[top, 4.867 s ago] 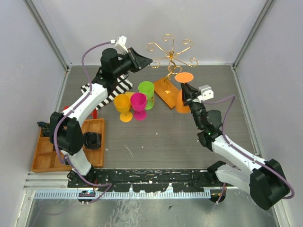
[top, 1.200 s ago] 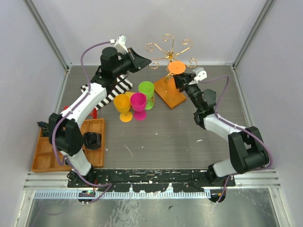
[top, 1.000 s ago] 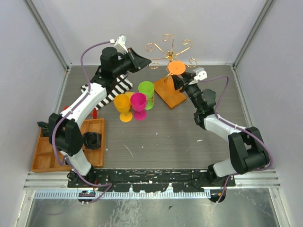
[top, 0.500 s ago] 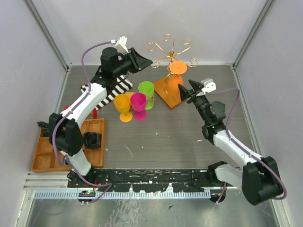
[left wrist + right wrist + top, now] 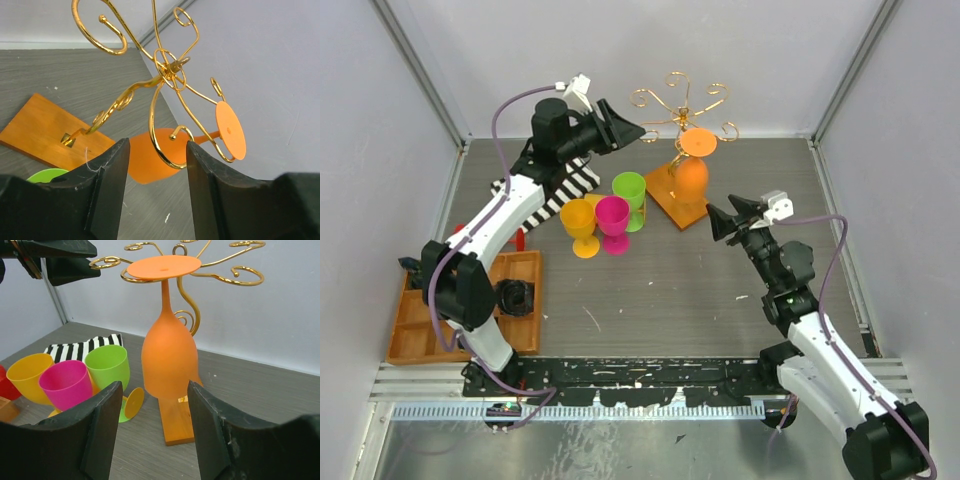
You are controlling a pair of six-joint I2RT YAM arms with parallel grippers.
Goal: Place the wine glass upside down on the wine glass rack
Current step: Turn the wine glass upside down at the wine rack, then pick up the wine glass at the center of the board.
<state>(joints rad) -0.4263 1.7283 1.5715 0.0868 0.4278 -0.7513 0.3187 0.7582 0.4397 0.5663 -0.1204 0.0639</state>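
Got a compartmented wooden tray (image 5: 420, 335) way over at the left edge of the table (image 5: 660, 290), then a black-and-white striped cloth (image 5: 575, 185) further back. Next up high, the left gripper (image 5: 157, 145): spread apart, gripping nothing, pointed at the gold wire arms of the wine glass rack (image 5: 678, 110) and close to them. Below that, a bunch of upright plastic: a yellow cup (image 5: 580, 220), a pink cup (image 5: 613, 215), a green cup (image 5: 629, 190). Moving right to the orange wine glass (image 5: 691, 182): hung upside down on the rack, foot resting on top of a curled arm, bowl mouth-down over the wooden base (image 5: 668, 205). Last, the right gripper (image 5: 154, 387): parted wide, holding nothing, back from the glass and facing it.
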